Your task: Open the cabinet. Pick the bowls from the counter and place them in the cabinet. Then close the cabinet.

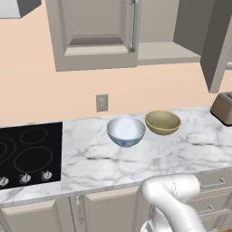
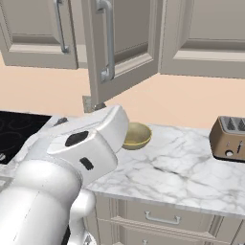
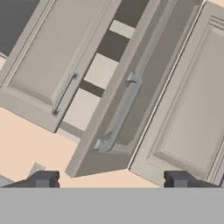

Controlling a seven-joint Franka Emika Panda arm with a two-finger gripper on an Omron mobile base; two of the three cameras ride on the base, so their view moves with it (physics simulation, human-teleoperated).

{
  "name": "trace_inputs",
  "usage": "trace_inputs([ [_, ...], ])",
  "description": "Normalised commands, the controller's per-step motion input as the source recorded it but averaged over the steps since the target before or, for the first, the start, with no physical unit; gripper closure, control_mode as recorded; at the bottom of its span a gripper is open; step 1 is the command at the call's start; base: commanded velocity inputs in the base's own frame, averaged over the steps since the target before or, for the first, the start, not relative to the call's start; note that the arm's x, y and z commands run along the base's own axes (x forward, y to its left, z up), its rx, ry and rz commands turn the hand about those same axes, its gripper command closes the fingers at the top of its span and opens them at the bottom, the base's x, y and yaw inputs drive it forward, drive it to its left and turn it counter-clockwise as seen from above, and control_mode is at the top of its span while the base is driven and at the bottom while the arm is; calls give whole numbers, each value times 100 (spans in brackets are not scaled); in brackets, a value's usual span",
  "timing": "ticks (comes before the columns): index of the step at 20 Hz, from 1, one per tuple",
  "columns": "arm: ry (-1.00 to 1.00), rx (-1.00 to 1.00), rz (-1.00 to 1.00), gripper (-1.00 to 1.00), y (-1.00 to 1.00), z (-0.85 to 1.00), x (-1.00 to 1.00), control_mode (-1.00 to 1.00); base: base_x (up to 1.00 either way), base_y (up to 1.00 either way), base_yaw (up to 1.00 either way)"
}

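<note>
The cabinet [image 1: 95, 36] hangs above the counter [image 1: 136, 158]. Its left door is shut and its right door [image 1: 217, 45] is swung out, baring a shelf [image 1: 165, 52]. In the hand view the open door [image 3: 144, 65] and its silver bar handle [image 3: 120, 113] lie straight ahead. My gripper [image 3: 111, 180] is open, its fingertips wide apart and clear of the handle, with nothing between them. Two bowls stand side by side on the counter: a white one [image 1: 126, 130] and a tan one [image 1: 162, 122] to its right. My arm hides the white bowl in the right base view, where the tan bowl [image 2: 135, 136] shows.
A black cooktop [image 1: 27, 154] is set in the counter at the left. A bronze toaster [image 2: 229, 139] stands at the right end. A wall outlet [image 1: 102, 103] sits behind the bowls. Another wall cabinet [image 2: 206, 38] hangs right of the open door. Drawers [image 2: 162, 217] run below.
</note>
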Motion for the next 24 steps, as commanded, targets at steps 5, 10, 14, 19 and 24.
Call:
trace_inputs([
  [5, -3, -20, -4, -100, 100, -1, 0, -100, 0, 0, 0],
  [10, 0, -14, -6, -100, 100, 0, 0, -100, 0, 0, 0],
  [14, 0, 1, -10, -100, 93, 0, -4, -100, 0, 0, 0],
  [19, 0, 5, -12, -100, 82, 0, 0, -100, 0, 0, 0],
  [24, 23, -5, -15, -100, 23, 0, 5, -100, 0, 0, 0],
])
